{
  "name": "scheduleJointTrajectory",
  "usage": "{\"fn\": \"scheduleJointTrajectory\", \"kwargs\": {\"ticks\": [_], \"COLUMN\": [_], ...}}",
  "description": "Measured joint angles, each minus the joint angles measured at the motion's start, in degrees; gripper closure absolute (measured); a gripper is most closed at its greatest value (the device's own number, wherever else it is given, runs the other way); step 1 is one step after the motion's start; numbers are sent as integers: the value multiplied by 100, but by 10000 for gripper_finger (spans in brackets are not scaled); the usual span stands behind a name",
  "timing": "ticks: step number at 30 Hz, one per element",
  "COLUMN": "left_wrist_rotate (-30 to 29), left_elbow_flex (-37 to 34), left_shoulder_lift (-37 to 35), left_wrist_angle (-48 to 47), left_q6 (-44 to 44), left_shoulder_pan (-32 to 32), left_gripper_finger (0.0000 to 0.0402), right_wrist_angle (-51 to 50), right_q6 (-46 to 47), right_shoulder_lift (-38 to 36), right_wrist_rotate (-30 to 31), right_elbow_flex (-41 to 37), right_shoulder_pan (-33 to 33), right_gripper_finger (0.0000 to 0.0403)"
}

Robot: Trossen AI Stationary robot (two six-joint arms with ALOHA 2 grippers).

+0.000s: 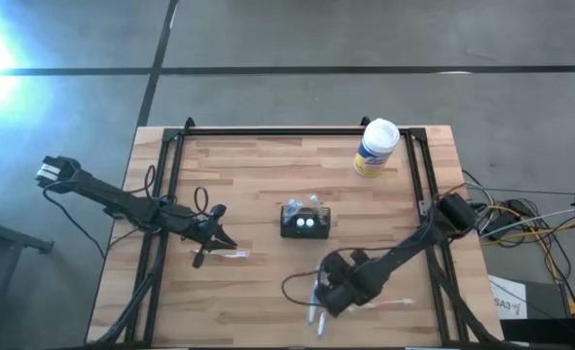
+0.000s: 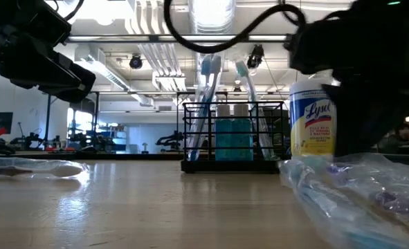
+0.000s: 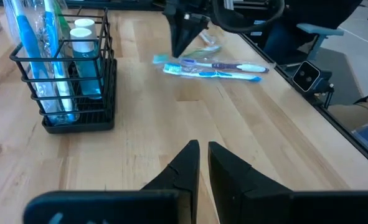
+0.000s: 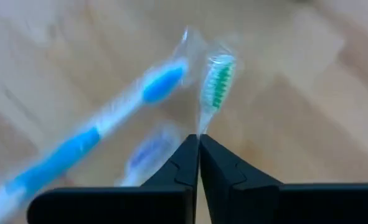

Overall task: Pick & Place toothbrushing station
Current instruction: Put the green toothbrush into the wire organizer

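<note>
Bench point(image 1: 248, 165): toothbrushing station point(image 1: 305, 222) stands mid-bench, a light, rigid wire caddy, likely tippy; best taken by a top rail. Left pincer point(image 1: 212, 231), nearly closed, empty, toward left edge. Right pincer point(image 4: 198, 144), near front edge, pinched on wrapped toothbrush point(image 4: 216, 81).

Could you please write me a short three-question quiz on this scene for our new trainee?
1. True or false: the white canister stands at the table's far right corner.
2. What does the right gripper pinch? A) a wrapped toothbrush B) the canister C) nothing
3. What stands in the black holder?

Key:
1. True.
2. A, the green-bristled wrapped toothbrush.
3. Toothbrushes and two white-capped blue bottles.
</note>
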Motion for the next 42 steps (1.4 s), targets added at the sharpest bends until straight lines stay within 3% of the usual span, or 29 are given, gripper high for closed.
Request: {"fn": "scheduleJointTrajectory", "kwargs": {"ticks": [9,12,18,22,28,42], "left_wrist_rotate": [37,57,61,82,85,84], "left_elbow_flex": [0,0,0,0,0,0], "left_shoulder_lift": [0,0,0,0,2,2], "left_wrist_angle": [-64,-81,-99,-105,-107,-111], "left_q6": [-13,-14,-9,-9,28,272], "left_shoulder_pan": [0,0,2,2,1,2], "left_gripper_finger": [365,365,365,365,365,365], "right_wrist_angle": [-268,-258,107,122,96,92], "right_q6": [-489,-769,-2001,-2868,-3759,-3450], "right_shoulder_lift": [-427,-769,-1474,-1828,-2256,-2692], "right_wrist_rotate": [801,1599,3771,4519,5251,6456], "right_elbow_flex": [467,564,520,389,97,-807], "right_shoulder_pan": [66,228,643,700,681,293], "right_gripper_finger": [395,395,395,395,395,395]}}
